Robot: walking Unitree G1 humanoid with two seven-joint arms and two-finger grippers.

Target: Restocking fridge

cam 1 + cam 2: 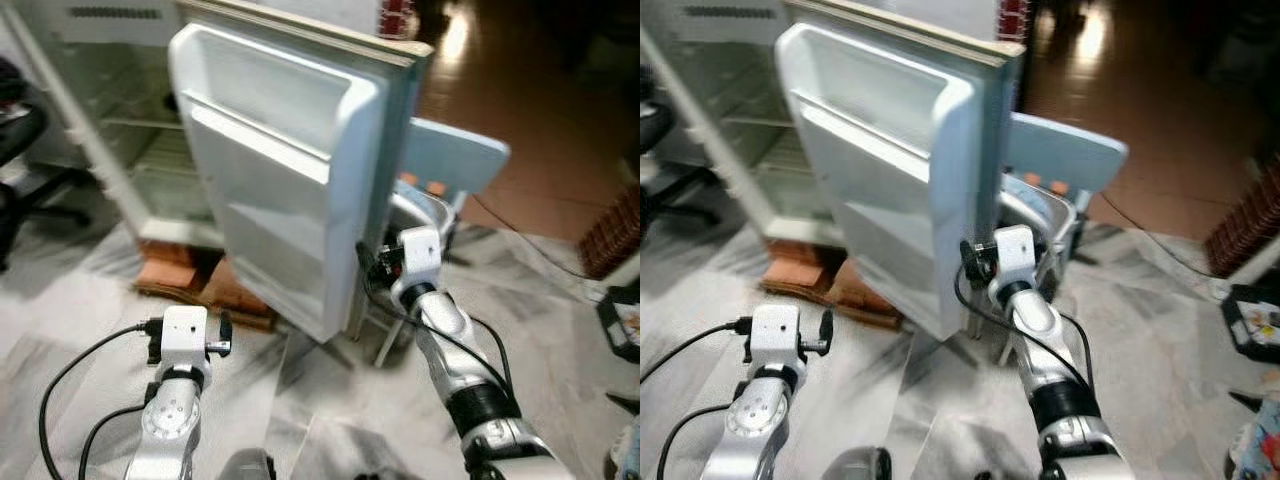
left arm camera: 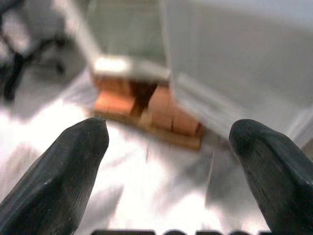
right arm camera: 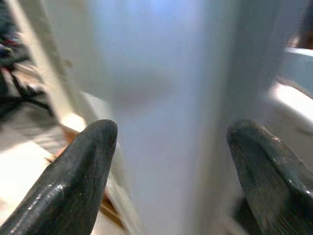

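White fridge door (image 1: 290,170) looks stiff, heavy; I'd grip its edge; right gripper (image 3: 171,161) and left gripper (image 2: 168,161) both spread, empty.

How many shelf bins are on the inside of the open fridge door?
2 on the fridge door: an upper bin near the top, a second bin directly below. Any lower ones cannot be made out.

Right pincer (image 3: 171,161) reaching forward, fingers apart; left pincer (image 2: 168,171) low, fingers apart.
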